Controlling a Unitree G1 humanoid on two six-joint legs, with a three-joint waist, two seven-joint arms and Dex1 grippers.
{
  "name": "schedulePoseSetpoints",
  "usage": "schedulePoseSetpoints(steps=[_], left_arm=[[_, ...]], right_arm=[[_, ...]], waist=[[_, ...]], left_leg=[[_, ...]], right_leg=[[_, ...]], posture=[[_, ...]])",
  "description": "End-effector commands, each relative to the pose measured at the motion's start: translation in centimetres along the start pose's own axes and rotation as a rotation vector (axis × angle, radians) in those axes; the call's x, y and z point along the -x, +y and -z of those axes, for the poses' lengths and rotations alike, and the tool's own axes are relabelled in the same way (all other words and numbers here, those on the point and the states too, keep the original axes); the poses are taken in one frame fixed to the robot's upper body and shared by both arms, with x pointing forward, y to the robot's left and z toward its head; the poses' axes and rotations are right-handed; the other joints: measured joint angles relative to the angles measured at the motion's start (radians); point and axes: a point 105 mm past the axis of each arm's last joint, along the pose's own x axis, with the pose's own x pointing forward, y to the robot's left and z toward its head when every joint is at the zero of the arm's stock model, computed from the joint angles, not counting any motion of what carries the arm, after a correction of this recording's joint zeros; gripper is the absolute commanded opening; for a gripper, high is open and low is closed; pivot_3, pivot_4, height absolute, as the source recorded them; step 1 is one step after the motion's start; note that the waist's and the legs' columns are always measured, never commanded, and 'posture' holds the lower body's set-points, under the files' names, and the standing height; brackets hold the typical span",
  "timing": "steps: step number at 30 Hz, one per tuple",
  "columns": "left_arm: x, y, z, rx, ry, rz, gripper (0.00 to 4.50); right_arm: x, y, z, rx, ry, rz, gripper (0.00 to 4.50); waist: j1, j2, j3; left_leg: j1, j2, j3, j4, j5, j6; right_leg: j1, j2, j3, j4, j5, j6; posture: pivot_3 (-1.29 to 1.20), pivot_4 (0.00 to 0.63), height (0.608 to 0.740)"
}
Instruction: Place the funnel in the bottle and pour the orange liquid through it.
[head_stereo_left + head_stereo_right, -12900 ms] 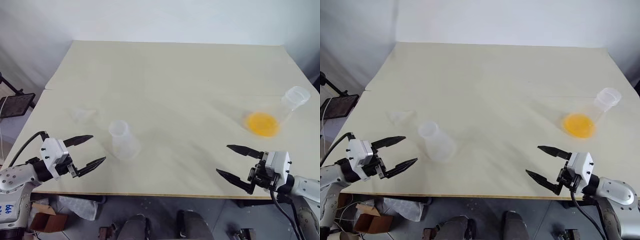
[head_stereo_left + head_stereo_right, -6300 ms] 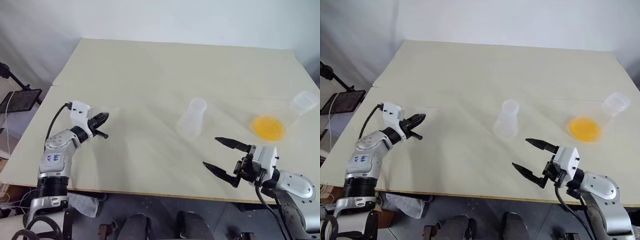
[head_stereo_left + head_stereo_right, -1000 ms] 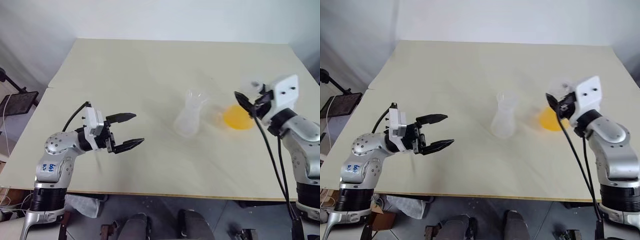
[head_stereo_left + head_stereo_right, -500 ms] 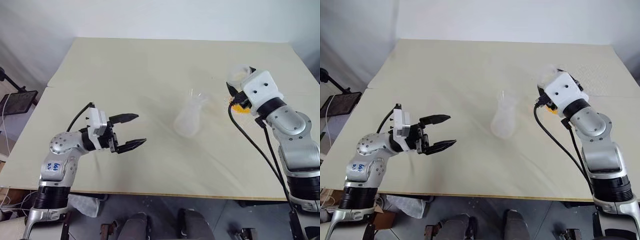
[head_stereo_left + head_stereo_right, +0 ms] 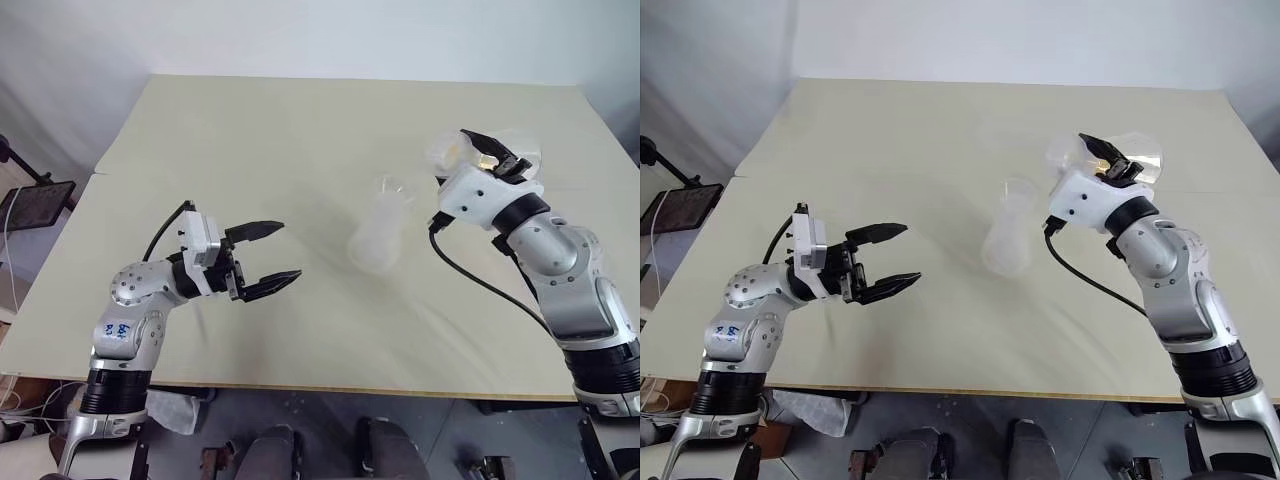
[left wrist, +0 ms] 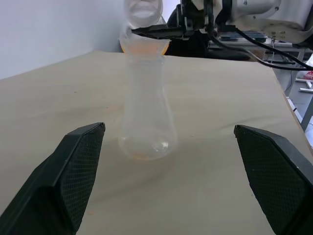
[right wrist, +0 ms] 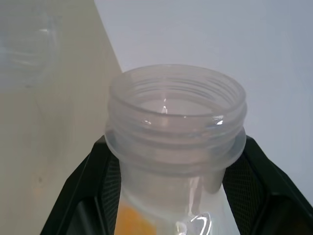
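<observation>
My right end effector [image 7: 171, 196] pinches the neck of a tipped clear flask [image 5: 1090, 160] of orange liquid [image 7: 134, 220] above the funnel [image 6: 145, 46] sitting in the bottle [image 6: 145, 117] mid-surface [image 5: 250, 150], left end effector [image 5: 268, 257] spread; light, slippery plastic, best gripped just under the rim.

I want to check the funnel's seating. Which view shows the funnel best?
The left wrist view: the funnel sits in the bottle's neck, seen side-on, orange liquid behind it. The eye views show it faint and small, from above.

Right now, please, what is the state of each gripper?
Left gripper: open, holding nothing.
Right gripper: shut on the clear flask with the orange liquid, tilted over the funnel.
</observation>
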Motion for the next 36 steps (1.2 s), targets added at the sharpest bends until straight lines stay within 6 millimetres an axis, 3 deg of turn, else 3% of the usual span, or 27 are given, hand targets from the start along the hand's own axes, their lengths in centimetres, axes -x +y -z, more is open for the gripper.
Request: schedulePoseSetpoints(steps=[1,22,36], left_arm=[[-0.4,0.0,-0.8,-0.026,-0.028,0.011,4.5],[-1.1,0.0,-0.8,-0.022,-0.044,0.016,4.5],[-1.2,-0.1,-1.0,-0.025,-0.046,0.015,4.5]], right_arm=[[-0.2,-1.9,-1.5,0.097,-0.059,0.079,2.43],[0.0,0.2,-3.7,0.284,-0.178,0.017,2.43],[0.1,0.1,-3.8,0.381,-0.196,0.036,2.43]], waist=[[0.0,0.0,0.0],[0.0,0.0,0.0],[-0.001,0.0,0.0]], left_leg=[[0.0,0.0,0.0,0.0,0.0,0.0],[0.0,0.0,0.0,0.001,0.0,0.0],[0.0,0.0,0.0,0.002,0.0,0.0]], right_leg=[[0.0,0.0,0.0,0.0,0.0,0.0],[0.0,0.001,0.0,0.0,0.0,0.0],[0.0,0.001,0.0,0.002,0.0,0.0]], posture=[[0.0,0.15,0.74],[0.0,0.15,0.74],[0.0,0.15,0.74]])
